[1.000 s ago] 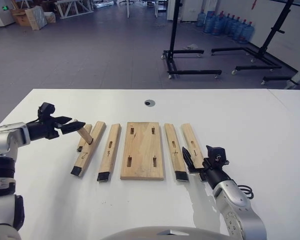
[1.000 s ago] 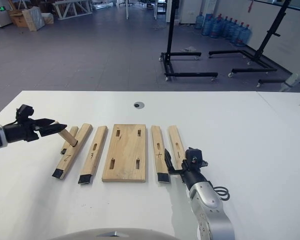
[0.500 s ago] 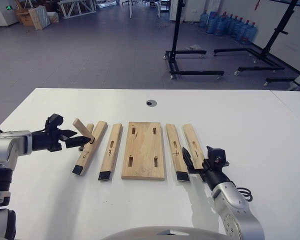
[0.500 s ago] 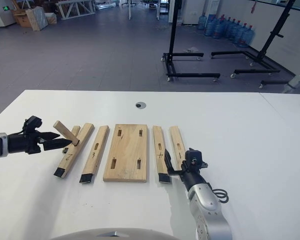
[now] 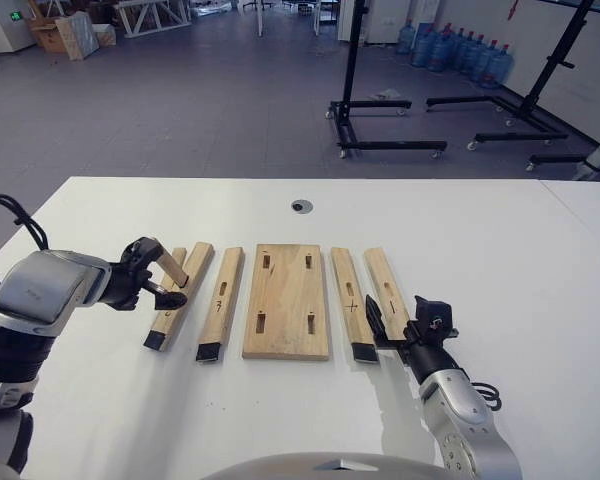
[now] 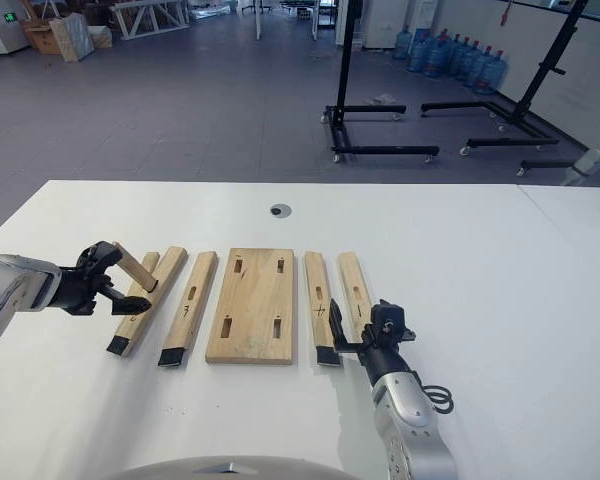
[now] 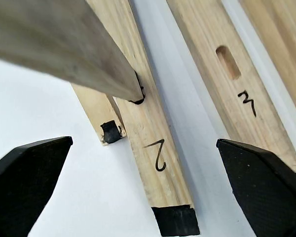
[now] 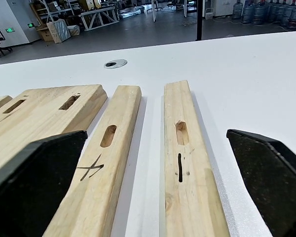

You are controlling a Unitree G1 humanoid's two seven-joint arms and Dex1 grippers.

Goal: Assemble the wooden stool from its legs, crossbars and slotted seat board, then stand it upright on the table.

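Room: we're in an open hall with a grey floor and black wheeled steel frames (image 5: 380,100) at the back. The white table (image 5: 480,230) is up front.
Layout: the flat rectangular pale-wood seat board (image 5: 286,300) with four slots lies in the centre, with two slotted pale-wood legs on each side. Leg 2 (image 6: 166,265) and leg 3 (image 5: 221,300) are on the left, the X leg (image 5: 348,300) and the single-stroke leg (image 5: 385,285) on the right. All slots face up, so we read it as parts staged for assembly.
Crossbar: the short square pale-wood crossbar (image 7: 64,44) is tilted, its lower end at leg 2's slot. We judge the angle is for feeding the end in, and it already stands in the slot unheld.
Spare crossbar: the second short wooden bar (image 7: 93,108) lies flat, just beside leg 2 on its outer side.
Left gripper (image 7: 144,148): the black fingers are spread wide and straddle leg 2. The crossbar stands beyond them, and we see no fingertip touching it.
Right gripper (image 8: 157,138): the fingers are apart and hold nothing, low by the near ends of the X leg and the single-stroke leg. We'd guess it is parked.
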